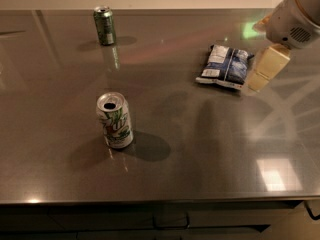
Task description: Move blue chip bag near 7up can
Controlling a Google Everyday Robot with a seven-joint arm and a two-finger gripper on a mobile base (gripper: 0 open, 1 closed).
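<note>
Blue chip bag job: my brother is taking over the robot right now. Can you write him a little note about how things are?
Gripper: well above the right side of the table, just right of the blue chip bag; not carrying it.
Blue chip bag: lying flat, right rear of the table.
7up can: upright, front left, well apart from the bag. A dark green can stands at the back left.
Done: bag not yet moved.
Left: grasp the bag, set it beside the 7up can, let go.
</note>
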